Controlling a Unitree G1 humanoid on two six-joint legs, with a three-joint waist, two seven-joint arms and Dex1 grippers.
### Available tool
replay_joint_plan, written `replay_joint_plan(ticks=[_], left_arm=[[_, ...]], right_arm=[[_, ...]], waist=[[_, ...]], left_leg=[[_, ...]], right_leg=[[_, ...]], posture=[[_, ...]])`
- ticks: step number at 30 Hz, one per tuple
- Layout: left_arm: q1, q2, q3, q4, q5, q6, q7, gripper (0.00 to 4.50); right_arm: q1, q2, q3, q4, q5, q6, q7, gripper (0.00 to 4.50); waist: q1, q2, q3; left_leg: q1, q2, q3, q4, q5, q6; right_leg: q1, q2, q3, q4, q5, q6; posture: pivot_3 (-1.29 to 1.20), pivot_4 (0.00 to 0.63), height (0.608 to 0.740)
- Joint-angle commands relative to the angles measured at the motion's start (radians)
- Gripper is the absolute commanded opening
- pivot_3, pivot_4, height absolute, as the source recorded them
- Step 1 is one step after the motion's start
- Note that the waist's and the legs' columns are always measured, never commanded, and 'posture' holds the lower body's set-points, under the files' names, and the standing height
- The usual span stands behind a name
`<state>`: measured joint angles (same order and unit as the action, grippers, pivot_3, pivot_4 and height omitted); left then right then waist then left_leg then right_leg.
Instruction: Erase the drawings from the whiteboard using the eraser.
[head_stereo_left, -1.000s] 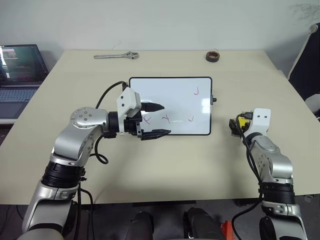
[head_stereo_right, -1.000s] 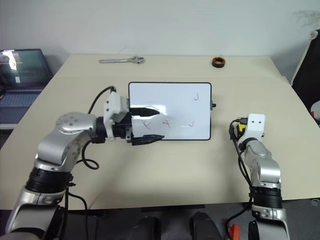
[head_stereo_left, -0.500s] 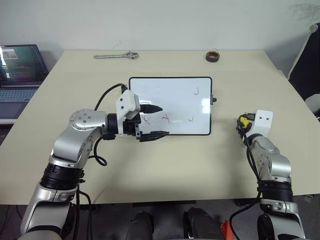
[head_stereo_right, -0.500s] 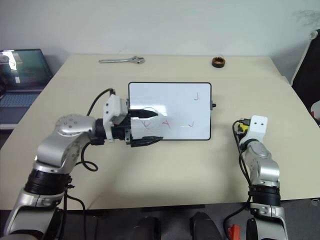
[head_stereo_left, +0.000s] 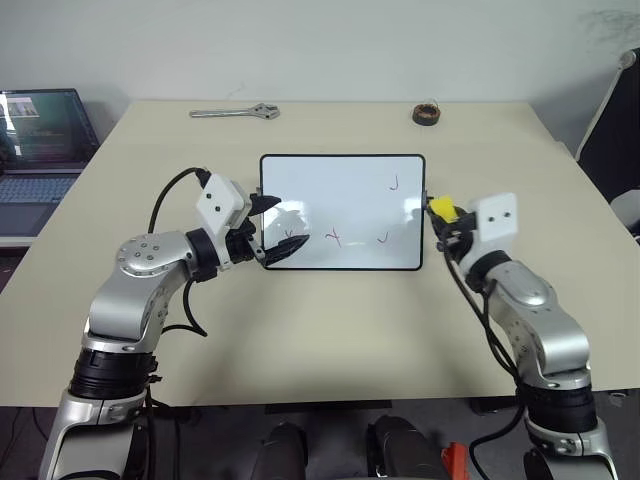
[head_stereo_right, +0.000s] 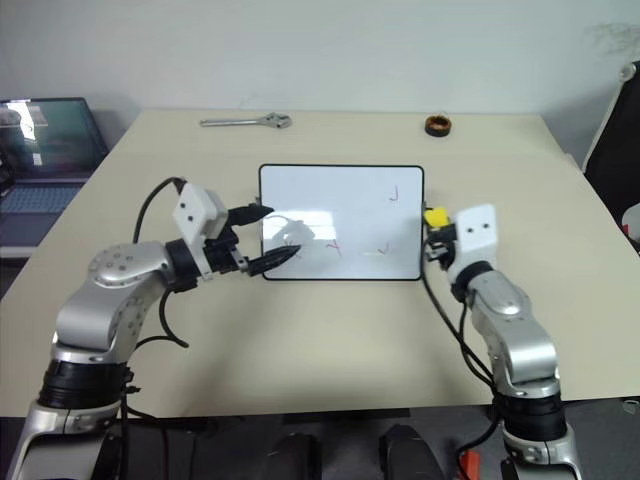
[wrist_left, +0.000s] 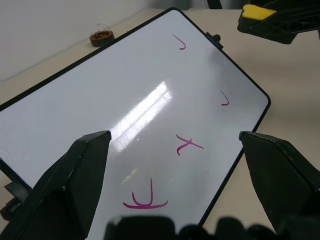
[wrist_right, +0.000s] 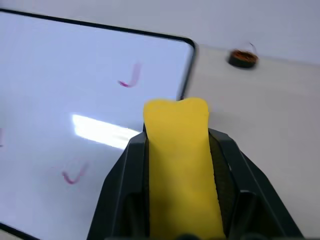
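1. We see the right tool (head_stereo_left: 441, 216) clamped on the yellow eraser (wrist_right: 181, 165), lifted clear of the bench (head_stereo_left: 330, 330) and held just beside the right edge of the whiteboard (head_stereo_left: 342, 185).
2. We find the left tool (head_stereo_left: 268, 231) with its two black fingers spread wide and nothing between them, poised over the whiteboard's left edge.
3. The whiteboard lies flat on the bench between the two tools, its black frame closest to the right tool at the side knob (head_stereo_left: 429, 197).
4. We count four red drawings (wrist_left: 187, 145) on the board: two close ahead of the left tool, two nearer the right tool.
5. Well beyond both tools lie a wrench (head_stereo_left: 234, 112) and a small brown roll (head_stereo_left: 427, 113); a laptop (head_stereo_left: 40, 140) sits off to the left tool's outer side.
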<state>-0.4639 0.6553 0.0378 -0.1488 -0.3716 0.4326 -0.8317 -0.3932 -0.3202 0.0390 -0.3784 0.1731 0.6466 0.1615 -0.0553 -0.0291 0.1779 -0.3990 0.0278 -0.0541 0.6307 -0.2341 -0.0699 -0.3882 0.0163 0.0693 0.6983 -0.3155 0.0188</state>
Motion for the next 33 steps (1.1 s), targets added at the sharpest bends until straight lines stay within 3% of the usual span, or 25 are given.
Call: replay_joint_plan(ticks=[1, 8, 14, 27, 33], left_arm=[[-0.018, -0.007, 0.013, -0.004, -0.003, -0.038, -0.011, 4.5], [-0.048, -0.04, -0.011, 0.019, -0.008, -0.06, -0.032, 4.5], [-0.069, -0.055, -0.022, 0.047, 0.016, -0.093, -0.035, 4.5], [-0.076, -0.07, -0.025, 0.04, 0.026, -0.095, -0.025, 4.5], [-0.075, -0.07, -0.028, 0.031, 0.026, -0.088, -0.025, 4.5]], right_arm=[[-0.104, 0.018, 0.036, 0.068, -0.047, -0.049, 0.004, 1.22], [-0.337, 0.071, 0.065, 0.418, -0.153, -0.211, -0.027, 1.22], [-0.374, 0.092, 0.07, 0.574, -0.198, -0.311, -0.024, 1.22], [-0.205, 0.023, 0.144, 0.44, -0.24, -0.157, 0.145, 1.22], [-0.285, 0.063, 0.093, 0.491, -0.266, -0.215, 0.045, 1.22]], waist=[[-0.001, 0.0, 0.0], [-0.001, 0.0, 0.0], [0.0, 0.0, 0.0], [-0.001, -0.001, 0.0], [-0.006, -0.001, 0.0]], left_leg=[[0.0, 0.0, 0.0, 0.0, 0.0, 0.0], [-0.001, 0.0, 0.0, 0.0, 0.0, 0.0], [-0.001, 0.001, 0.0, -0.001, 0.0, 0.0], [0.002, 0.001, -0.001, 0.002, 0.0, 0.0], [0.004, 0.001, 0.0, 0.003, 0.0, 0.0]], right_leg=[[0.0, 0.0, 0.0, 0.0, 0.0, 0.0], [-0.001, 0.0, 0.0, 0.0, 0.0, 0.0], [-0.001, -0.002, -0.001, -0.001, 0.0, 0.0], [0.002, -0.002, 0.0, 0.002, 0.0, 0.0], [0.002, 0.0, 0.0, 0.003, 0.001, -0.001]], posture=[[0.0, 0.15, 0.74], [0.0, 0.15, 0.74], [0.0, 0.15, 0.74], [0.0, 0.15, 0.74], [0.0, 0.15, 0.74]])
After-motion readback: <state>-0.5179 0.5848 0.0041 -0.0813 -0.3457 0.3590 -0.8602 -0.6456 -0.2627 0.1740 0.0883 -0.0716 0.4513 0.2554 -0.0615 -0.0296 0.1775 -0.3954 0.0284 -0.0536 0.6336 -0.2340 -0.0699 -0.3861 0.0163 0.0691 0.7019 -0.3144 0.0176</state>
